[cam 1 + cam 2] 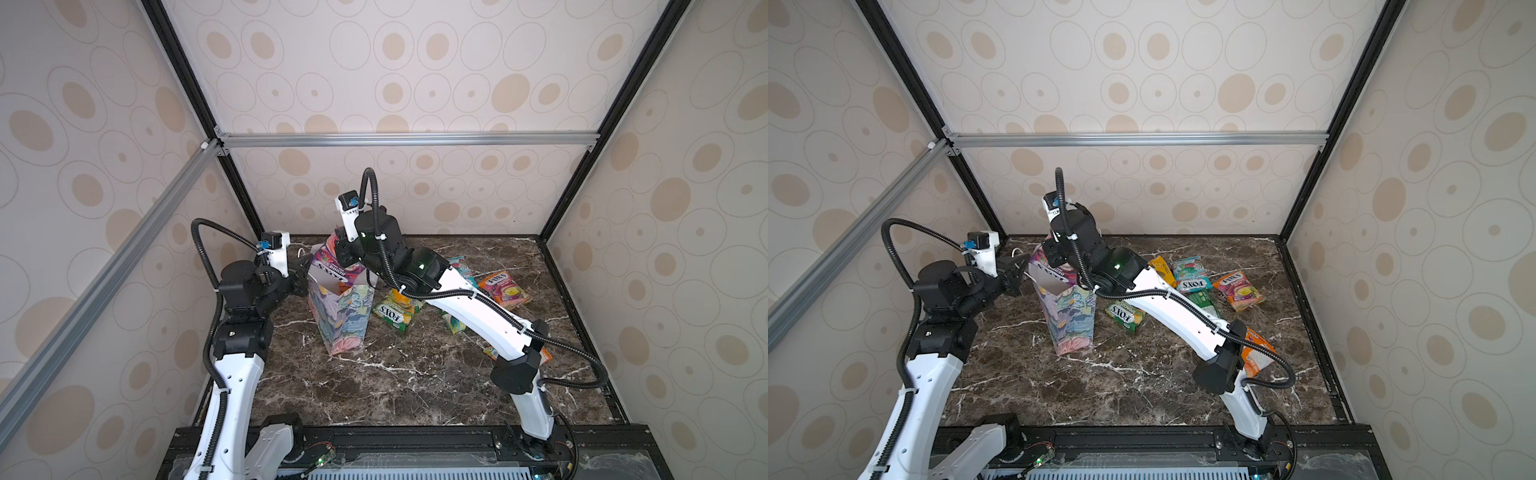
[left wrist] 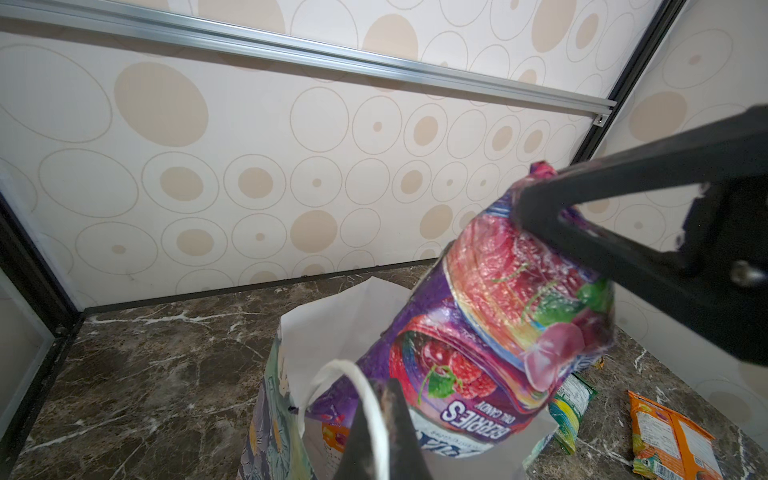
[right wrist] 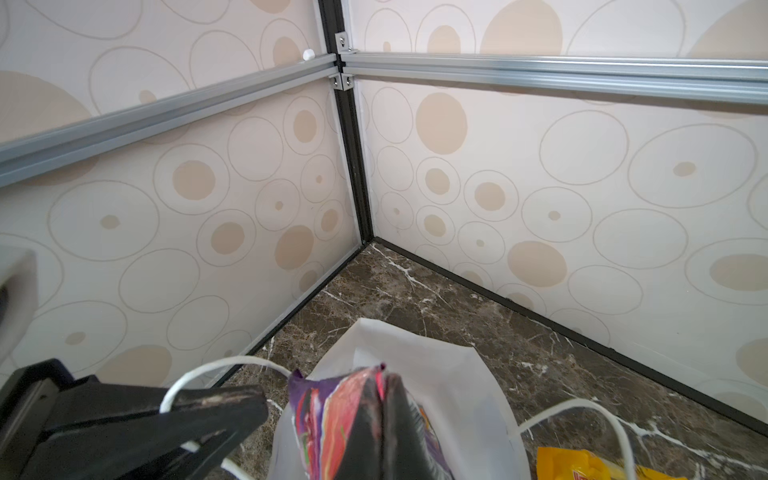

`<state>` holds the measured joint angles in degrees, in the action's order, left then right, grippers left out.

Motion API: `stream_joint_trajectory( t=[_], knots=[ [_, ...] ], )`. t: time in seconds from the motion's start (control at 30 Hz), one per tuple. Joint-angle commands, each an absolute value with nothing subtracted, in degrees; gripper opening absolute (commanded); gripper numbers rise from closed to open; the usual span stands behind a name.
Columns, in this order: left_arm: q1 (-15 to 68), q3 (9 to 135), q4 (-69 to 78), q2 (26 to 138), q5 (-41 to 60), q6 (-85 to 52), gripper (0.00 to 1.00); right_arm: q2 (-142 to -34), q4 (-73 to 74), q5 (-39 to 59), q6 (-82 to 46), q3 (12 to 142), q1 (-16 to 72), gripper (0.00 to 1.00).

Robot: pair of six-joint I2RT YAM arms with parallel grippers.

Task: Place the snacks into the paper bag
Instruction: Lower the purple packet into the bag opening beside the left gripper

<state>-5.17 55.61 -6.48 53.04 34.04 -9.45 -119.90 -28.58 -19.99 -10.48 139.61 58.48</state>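
The floral paper bag point(image 1: 343, 320) point(image 1: 1073, 324) stands upright and open on the marble table. My left gripper point(image 1: 304, 271) point(image 2: 382, 411) is shut on one white cord handle point(image 2: 332, 368) at the bag's left rim. My right gripper point(image 1: 344, 254) point(image 3: 384, 384) is shut on the top of a purple berry snack packet point(image 2: 498, 332) point(image 3: 324, 415), which hangs partly inside the bag's mouth. An orange packet point(image 2: 336, 436) lies inside the bag. More snacks lie to the right of the bag: green point(image 1: 1125, 315), teal point(image 1: 1192, 274), orange-pink point(image 1: 1237, 291), yellow point(image 1: 1163, 268).
The right arm point(image 1: 1175, 307) stretches over the loose packets and hides part of an orange one point(image 1: 1256, 353). The back wall point(image 1: 415, 195) and the left wall point(image 1: 124, 249) stand close to the bag. The bag's second cord handle point(image 3: 582, 411) hangs free.
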Motion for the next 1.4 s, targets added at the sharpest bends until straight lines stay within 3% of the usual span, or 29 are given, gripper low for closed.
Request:
stream_joint_trajectory(
  t=[0.0, 0.33, 1.37],
  knots=[
    [-5.6, 56.1, -5.4, 52.0, 34.1, -8.5, 0.0, -121.0, -29.2, -24.1, -12.3, 141.8, 58.4, 0.0],
    [-5.7, 56.1, -5.4, 52.3, 34.1, -8.5, 0.0, -123.7, -33.6, -26.2, -13.7, 143.5, 59.0, 0.0],
    [-5.6, 56.1, -5.5, 51.9, 33.5, -8.3, 0.0, -129.9, -35.7, -17.4, -13.7, 146.9, 59.7, 0.0]
  ],
)
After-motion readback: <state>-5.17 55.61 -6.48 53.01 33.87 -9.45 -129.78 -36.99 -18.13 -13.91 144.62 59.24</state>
